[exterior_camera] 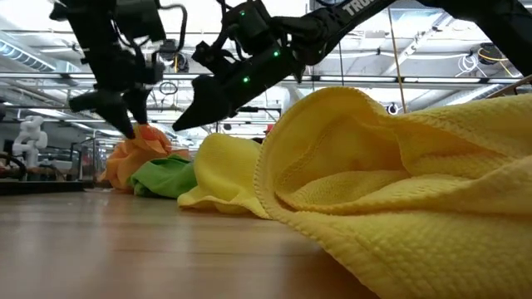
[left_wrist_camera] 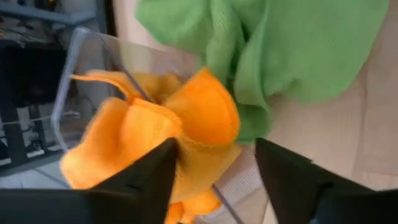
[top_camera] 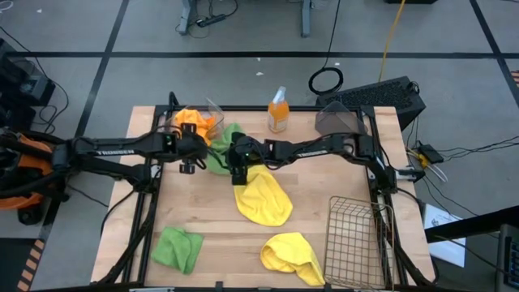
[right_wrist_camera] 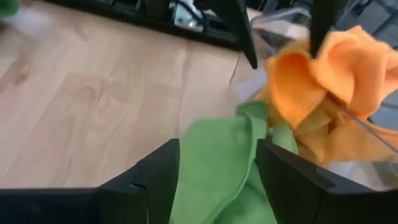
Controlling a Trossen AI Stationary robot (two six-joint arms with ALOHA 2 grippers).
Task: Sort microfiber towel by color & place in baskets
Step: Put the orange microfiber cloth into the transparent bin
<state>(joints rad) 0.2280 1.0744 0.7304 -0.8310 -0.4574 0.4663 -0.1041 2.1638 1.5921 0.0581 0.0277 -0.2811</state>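
Note:
The clear basket (top_camera: 212,113) stands at the far left and holds orange towel (top_camera: 193,119), which spills over its rim (left_wrist_camera: 81,56). My left gripper (top_camera: 190,152) is open, with a raised orange fold (left_wrist_camera: 205,118) between its fingers. A green towel (top_camera: 222,151) leans against that basket. My right gripper (top_camera: 238,165) hovers open above the green towel (right_wrist_camera: 217,155). One yellow towel (top_camera: 263,199) lies mid-table. A second yellow towel (top_camera: 292,256) and a second green towel (top_camera: 178,247) lie near the front edge. My left gripper comes at the orange towel from above, its open fingers (exterior_camera: 125,112) on either side of the raised fold (left_wrist_camera: 205,118) over the clear basket's rim. Whether the fingers touch the cloth I cannot tell.
The wire mesh basket (top_camera: 357,239) stands at the near right and the dark smoky basket (top_camera: 340,120) at the far right. An orange spray bottle (top_camera: 278,111) stands at the far edge between the baskets. Bare wood (top_camera: 203,207) shows at mid-left.

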